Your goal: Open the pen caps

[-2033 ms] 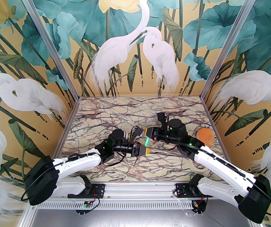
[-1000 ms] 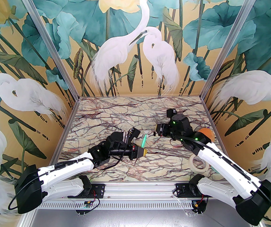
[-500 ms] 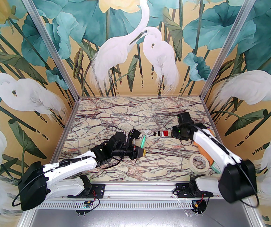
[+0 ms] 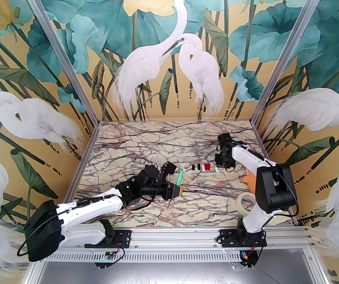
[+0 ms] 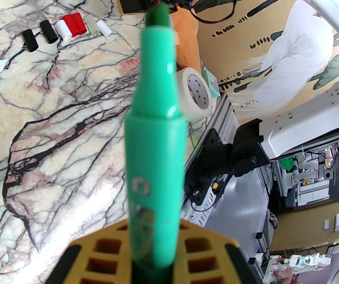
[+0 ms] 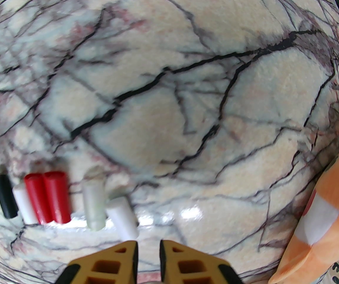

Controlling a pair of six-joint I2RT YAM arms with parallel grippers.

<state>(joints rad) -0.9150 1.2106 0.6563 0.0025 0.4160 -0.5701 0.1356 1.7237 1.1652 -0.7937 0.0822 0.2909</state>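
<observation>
Left wrist: left jaws clenched on green marker [image 5: 154,129], low on barrel, leaving bare tip clear (cap already off). Pen caps [image 5: 66,30] in tidy row on worktop [image 5: 54,114]; right jaws nearly closed, empty, beside last whitish cap [image 6: 122,217].

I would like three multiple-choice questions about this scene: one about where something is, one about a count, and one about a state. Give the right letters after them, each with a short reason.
1. Where do the loose pen caps lie?
A) in a row on the table
B) in a heap on the floor
C) inside a cup

2. How many red caps are there?
A) one
B) two
C) four

3. The green marker in the left claw is:
A) capped
B) uncapped
C) broken in two

Answers:
1 A, they line up on the marble.
2 B, two red ones lie side by side.
3 B, its dark tip is bare.
</observation>
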